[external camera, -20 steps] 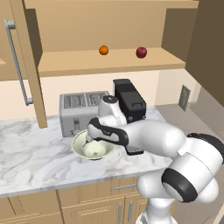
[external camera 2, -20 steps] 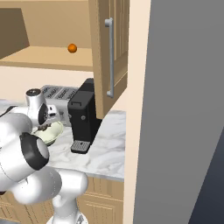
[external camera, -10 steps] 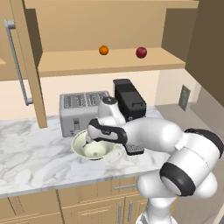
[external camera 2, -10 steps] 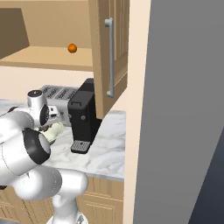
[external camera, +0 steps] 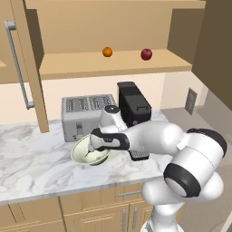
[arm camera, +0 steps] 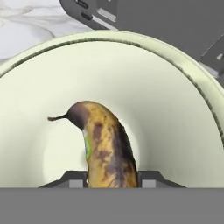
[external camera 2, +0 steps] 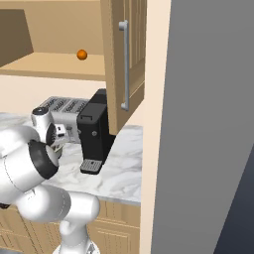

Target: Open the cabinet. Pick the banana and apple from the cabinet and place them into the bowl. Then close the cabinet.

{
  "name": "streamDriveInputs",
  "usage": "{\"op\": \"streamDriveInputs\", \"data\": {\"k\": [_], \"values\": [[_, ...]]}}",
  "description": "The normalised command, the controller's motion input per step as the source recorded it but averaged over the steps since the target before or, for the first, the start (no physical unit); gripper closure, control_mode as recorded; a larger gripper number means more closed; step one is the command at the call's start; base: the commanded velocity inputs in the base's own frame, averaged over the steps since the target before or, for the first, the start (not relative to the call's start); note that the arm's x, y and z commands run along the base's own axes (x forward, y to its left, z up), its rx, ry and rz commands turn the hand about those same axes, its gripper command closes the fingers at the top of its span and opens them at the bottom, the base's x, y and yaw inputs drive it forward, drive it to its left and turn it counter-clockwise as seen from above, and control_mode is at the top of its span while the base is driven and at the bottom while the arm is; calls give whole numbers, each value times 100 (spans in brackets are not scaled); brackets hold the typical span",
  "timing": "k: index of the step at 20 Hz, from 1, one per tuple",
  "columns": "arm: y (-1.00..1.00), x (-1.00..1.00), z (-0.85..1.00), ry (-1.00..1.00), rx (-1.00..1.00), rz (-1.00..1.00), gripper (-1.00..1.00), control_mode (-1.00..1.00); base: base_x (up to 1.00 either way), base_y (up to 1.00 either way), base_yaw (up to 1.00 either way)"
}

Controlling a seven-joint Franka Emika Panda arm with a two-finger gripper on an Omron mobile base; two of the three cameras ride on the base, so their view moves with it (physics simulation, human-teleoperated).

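From the left base view I see the cabinet [external camera: 113, 41] standing open. Its left door [external camera: 20, 63] is swung out toward me and its lower edge hangs over the left part of the marble surface [external camera: 31, 163]. On the cabinet shelf an orange ball [external camera: 107, 52] sits left of the apple [external camera: 146, 54], the two well apart and toward the back of the shelf. Below, a toaster [external camera: 84, 115] stands against the wall, with a black coffee machine [external camera: 133, 108] just beside it on the right. The bowl [external camera: 88, 152] rests on the surface in front of the toaster, near the front edge, with bare marble to its left. My gripper [external camera: 93, 146] reaches down into the bowl. In the hand view my fingers [arm camera: 72, 179] are closed on the banana [arm camera: 105, 148], whose stem end points into the bowl's pale inside. In the right base view the right door [external camera 2: 124, 59] juts out above the coffee machine.
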Motion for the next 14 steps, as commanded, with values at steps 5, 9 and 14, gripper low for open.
{"op": "streamDriveInputs", "data": {"k": [5,9,14], "values": [[1,0,-3,0,0,0,100,-100,0,0,0],[0,0,0,0,0,0,-100,-100,0,0,0],[0,0,10,0,0,0,-100,-100,0,0,0]]}}
